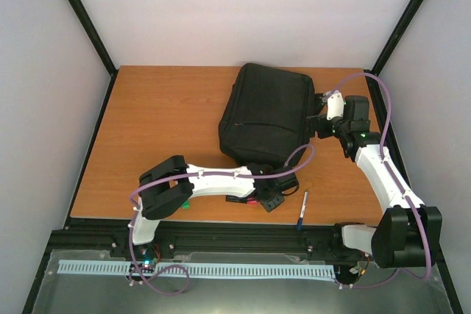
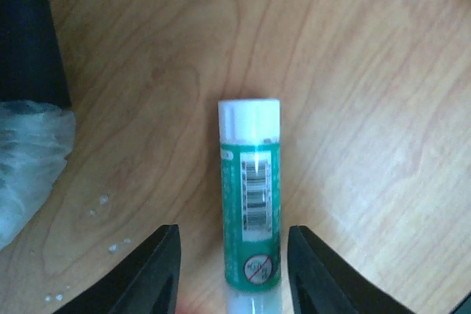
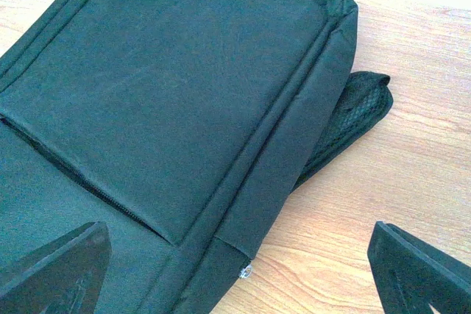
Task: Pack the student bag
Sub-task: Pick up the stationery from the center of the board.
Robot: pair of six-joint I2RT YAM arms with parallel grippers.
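Student bag: the large black soft fabric student bag (image 1: 265, 112) lies flat on the orange-brown wooden table (image 1: 162, 130), around the middle and toward the far side, easily the biggest thing out there.
Left pincer: the left pincer (image 2: 232, 233) sits low over the table just off the bag's near edge. Its dark fingers (image 2: 158, 273) are spread apart, released, gripping nothing.
Glue stick: a green cylindrical glue stick (image 2: 250, 189) with a white cap lies on the wood right between those spread fingers. There is a strip of bare table on each side and the cap points away from the wrist.
Clear plastic: a crinkled piece of clear plastic (image 2: 29, 159) shows at the left edge of the left wrist view, beside dark fabric.
Right pincer: the right pincer (image 3: 237, 229) is at the bag's right side, opened wide and empty. One finger (image 3: 59, 273) is over the black fabric, the other over bare wood.
Mesh pocket: a black mesh pocket (image 3: 360, 104) pokes out from under the bag's edge onto the table.
Pen: a slim white pen (image 1: 302, 209) with a blue tip lies near the table's near edge, just right of the left pincer.
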